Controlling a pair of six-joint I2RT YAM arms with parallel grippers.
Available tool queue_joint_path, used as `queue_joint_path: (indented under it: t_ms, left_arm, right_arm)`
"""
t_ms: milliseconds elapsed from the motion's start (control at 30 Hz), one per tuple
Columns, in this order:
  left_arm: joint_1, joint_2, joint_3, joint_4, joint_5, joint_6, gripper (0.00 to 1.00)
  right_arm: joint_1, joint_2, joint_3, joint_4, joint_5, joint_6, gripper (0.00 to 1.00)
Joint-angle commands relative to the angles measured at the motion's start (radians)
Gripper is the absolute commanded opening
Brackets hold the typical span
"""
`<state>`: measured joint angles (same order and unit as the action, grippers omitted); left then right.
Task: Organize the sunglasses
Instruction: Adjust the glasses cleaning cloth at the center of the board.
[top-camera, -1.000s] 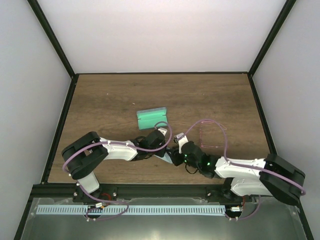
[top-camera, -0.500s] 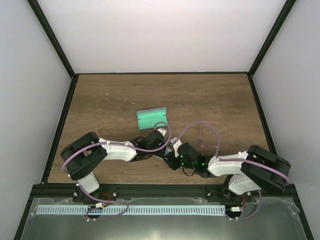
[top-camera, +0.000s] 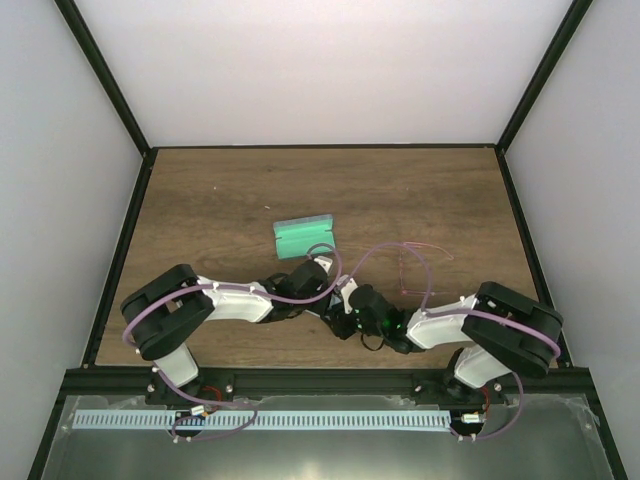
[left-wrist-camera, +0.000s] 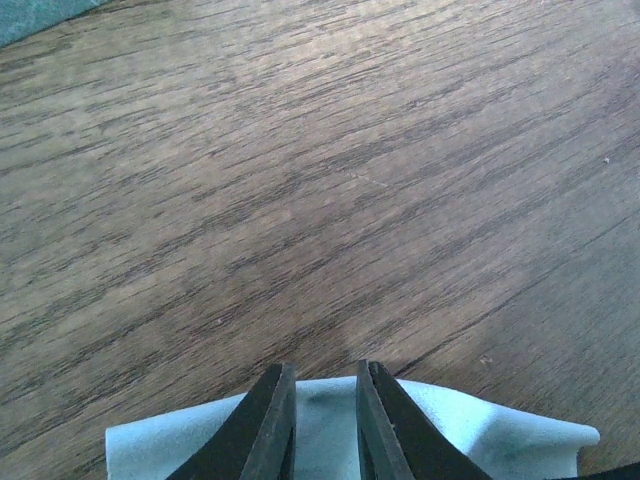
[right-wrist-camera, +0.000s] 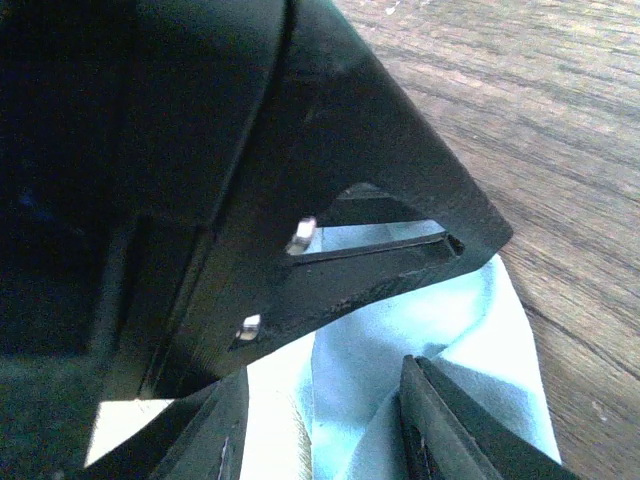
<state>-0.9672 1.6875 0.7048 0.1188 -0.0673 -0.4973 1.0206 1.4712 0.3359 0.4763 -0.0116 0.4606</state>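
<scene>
A green glasses case (top-camera: 303, 236) lies at mid-table. Thin pink-framed sunglasses (top-camera: 401, 272) lie to its right, partly crossed by the right arm's cable. My left gripper (top-camera: 335, 293) is low near the front centre, and its nearly closed fingers pinch a light blue cloth (left-wrist-camera: 480, 440) just above the wood (left-wrist-camera: 326, 375). My right gripper (top-camera: 350, 306) is right against it, open, with a fold of the same cloth (right-wrist-camera: 400, 320) between its fingers (right-wrist-camera: 320, 370). The left gripper's black body (right-wrist-camera: 250, 150) fills the upper left of the right wrist view.
Both arms meet at the front centre of the wooden table (top-camera: 220, 200), wrists almost touching. Black frame posts and white walls bound the table on three sides. A purple cable (top-camera: 385, 250) arches over the sunglasses area.
My right gripper has slid left, up against the left gripper, and its arm has folded in. The left arm has barely moved. The case and sunglasses have stayed put.
</scene>
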Motion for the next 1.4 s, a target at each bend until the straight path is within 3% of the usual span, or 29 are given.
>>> queue_joint_path:
  t_ms: [0, 367, 500, 1067, 1367]
  left_arm:
    - [-0.001, 0.007, -0.022, -0.05, 0.017, -0.01, 0.21]
    - [-0.002, -0.008, -0.024, -0.058, 0.008, -0.009, 0.21]
    - [-0.002, -0.001, -0.017, -0.056, 0.013, -0.009, 0.21]
    - [-0.002, 0.006, -0.015, -0.062, 0.026, -0.014, 0.21]
    - [-0.002, -0.014, -0.017, -0.074, 0.014, -0.014, 0.21]
  right_arm:
    - [0.006, 0.012, 0.038, 0.017, -0.002, -0.006, 0.44]
    - [0.006, -0.191, -0.018, -0.132, 0.116, 0.011, 0.44]
    - [0.007, -0.239, -0.032, -0.117, 0.065, -0.002, 0.45]
    - [0.007, 0.004, 0.034, 0.039, -0.025, -0.037, 0.51]
    - [0.032, -0.041, 0.055, -0.079, 0.09, -0.026, 0.51]
